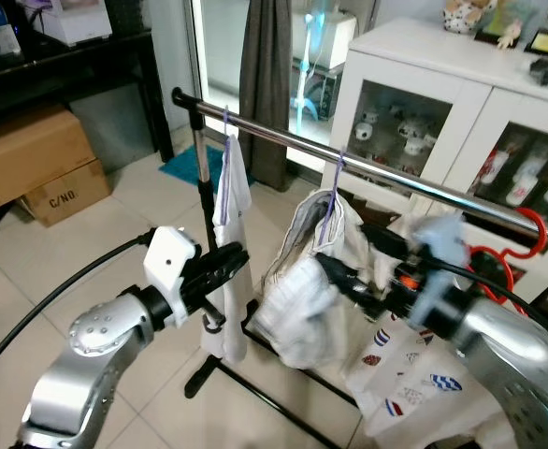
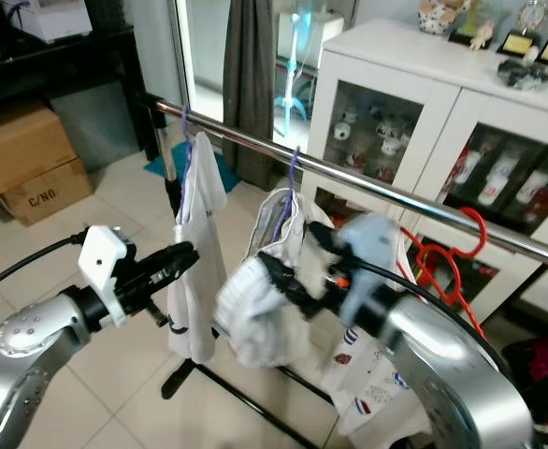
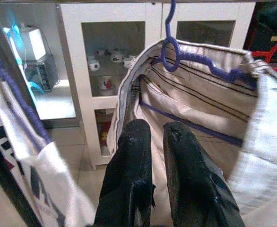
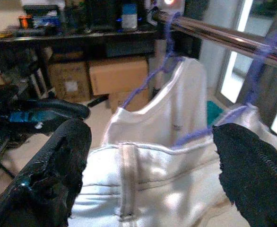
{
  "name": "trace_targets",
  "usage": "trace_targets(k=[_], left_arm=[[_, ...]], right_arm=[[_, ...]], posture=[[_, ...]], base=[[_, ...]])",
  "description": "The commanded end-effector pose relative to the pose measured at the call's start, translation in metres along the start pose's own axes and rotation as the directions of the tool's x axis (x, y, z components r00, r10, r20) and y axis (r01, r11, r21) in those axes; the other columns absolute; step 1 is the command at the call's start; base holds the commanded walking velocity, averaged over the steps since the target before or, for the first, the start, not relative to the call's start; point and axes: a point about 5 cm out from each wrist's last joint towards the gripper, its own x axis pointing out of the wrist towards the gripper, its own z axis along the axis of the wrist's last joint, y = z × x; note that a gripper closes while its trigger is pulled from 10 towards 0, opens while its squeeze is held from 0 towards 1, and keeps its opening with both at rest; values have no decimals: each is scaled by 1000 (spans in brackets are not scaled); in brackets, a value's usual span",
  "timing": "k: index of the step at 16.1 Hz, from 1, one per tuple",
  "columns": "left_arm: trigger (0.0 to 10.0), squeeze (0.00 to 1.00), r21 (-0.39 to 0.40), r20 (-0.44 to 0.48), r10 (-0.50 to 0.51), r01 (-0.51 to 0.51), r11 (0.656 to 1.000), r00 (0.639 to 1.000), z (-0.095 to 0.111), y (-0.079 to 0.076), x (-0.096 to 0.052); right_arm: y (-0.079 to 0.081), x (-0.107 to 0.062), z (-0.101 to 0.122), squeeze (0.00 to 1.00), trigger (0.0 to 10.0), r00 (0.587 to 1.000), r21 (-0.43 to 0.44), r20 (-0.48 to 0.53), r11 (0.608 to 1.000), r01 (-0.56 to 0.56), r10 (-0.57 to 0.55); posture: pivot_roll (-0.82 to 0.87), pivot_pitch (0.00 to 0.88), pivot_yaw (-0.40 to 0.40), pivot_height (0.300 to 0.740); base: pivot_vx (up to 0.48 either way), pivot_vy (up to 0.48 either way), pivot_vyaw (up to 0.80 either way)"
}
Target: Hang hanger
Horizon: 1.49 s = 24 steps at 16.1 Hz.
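Left eye view: a purple hanger (image 1: 333,201) carrying a white garment (image 1: 297,299) is hanging near the middle of the metal rail (image 1: 386,170). Right gripper (image 4: 150,156) is spreading its fingers wide around the garment; left gripper (image 3: 157,137) is pointing at it, fingers nearly pressed together.

Head pair: my two eyes look forward and down on the clothes rail (image 1: 367,161), both arms in frame, same scene.
Left wrist: looking along my left gripper (image 3: 157,137), close on the purple hanger (image 3: 195,59), white cabinet (image 3: 115,19) behind.
Right wrist: close on the white garment (image 4: 152,142), facing the rail's other side.
Shared: rail, hanger.
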Motion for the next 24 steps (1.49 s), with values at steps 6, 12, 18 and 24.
trace_targets(k=[6,12,18,24], left_arm=[[10000,0,14,-2,-28,28,1000,1000,7,5,-9],[10000,0,-6,27,-62,62,998,998,11,-1,-9],[10000,0,-1,30,-64,64,998,997,12,0,-12],[10000,0,7,30,-83,83,997,996,12,1,-7]], right_arm=[[-5,40,5,1000,10000,985,35,-141,994,105,-99],[15,64,24,0,10000,995,1,-81,999,-52,52],[10,62,10,0,10000,973,-63,-221,994,-84,68],[-43,19,-1,0,10000,911,-241,-405,970,-21,-81]], posture=[[-129,0,-55,740],[-133,0,-57,740],[-126,0,-62,740],[-146,0,-42,740]], base=[[0,0,0],[0,0,0],[0,0,0],[0,0,0]])
